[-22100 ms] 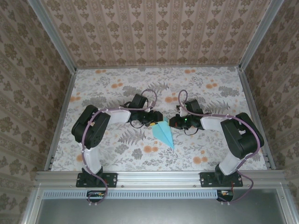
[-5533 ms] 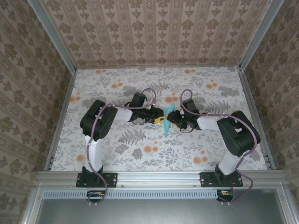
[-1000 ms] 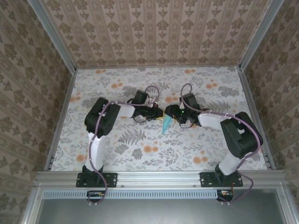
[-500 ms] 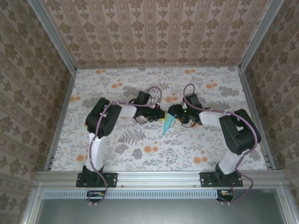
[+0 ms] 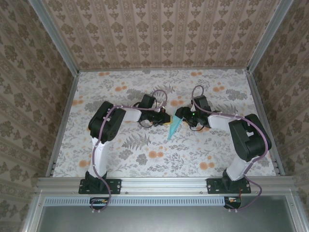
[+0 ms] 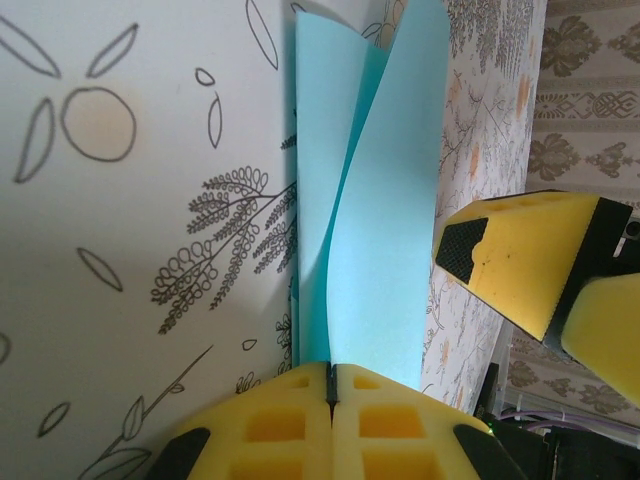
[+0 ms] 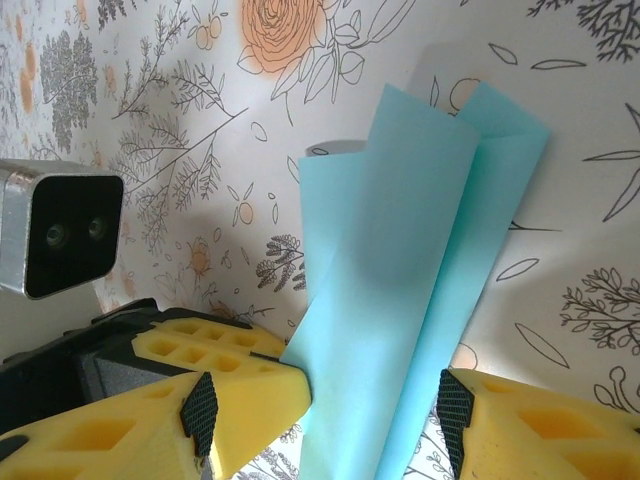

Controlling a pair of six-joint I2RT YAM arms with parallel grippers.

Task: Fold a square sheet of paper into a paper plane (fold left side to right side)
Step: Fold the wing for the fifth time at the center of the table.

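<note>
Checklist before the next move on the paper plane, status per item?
1. left gripper shut on paper plane: ok.
2. right gripper open: ok.
3. Plane truly inside the right jaws' gap: cannot tell, depth unclear.
4. Flaps pressed flat together: not ok, they splay apart.
5. Plane's tip resting on table: cannot tell.

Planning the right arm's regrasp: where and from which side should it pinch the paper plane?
Probably the folded body just beyond the left gripper's pinch, squeezing across its flat faces from the right. The paper plane is held on edge there with layers close together; farther out the flaps splay apart. The open right gripper straddles it.
</note>
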